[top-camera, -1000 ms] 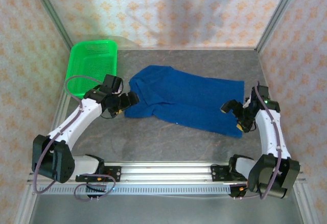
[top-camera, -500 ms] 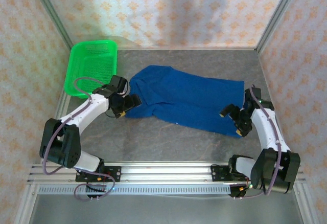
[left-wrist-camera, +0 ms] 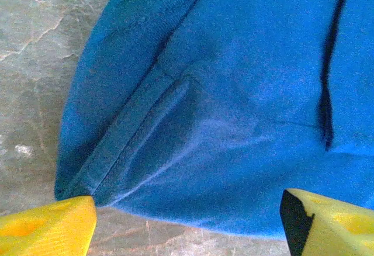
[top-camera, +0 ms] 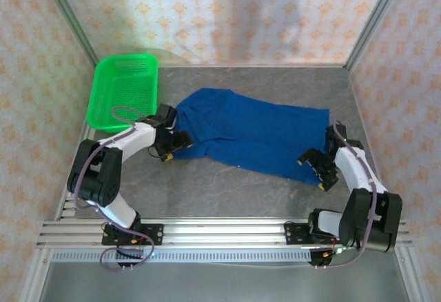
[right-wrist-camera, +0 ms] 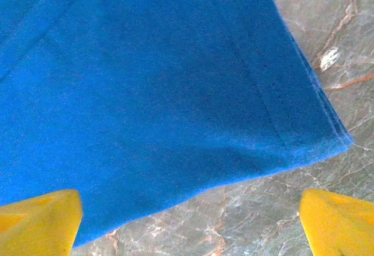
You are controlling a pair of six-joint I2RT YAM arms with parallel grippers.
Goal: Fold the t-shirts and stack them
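On the table (top-camera: pixel 207 188), blue t-shirt (top-camera: pixel 248 133) lying left-right, left gripper (top-camera: pixel 176 147) and right gripper (top-camera: pixel 314 169) spread wide at its ends.

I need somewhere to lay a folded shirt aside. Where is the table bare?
Bare table runs between the t-shirt and the near rail, and behind the shirt along the back wall. Crowded: left gripper and right gripper at the shirt's ends, green basket far left.
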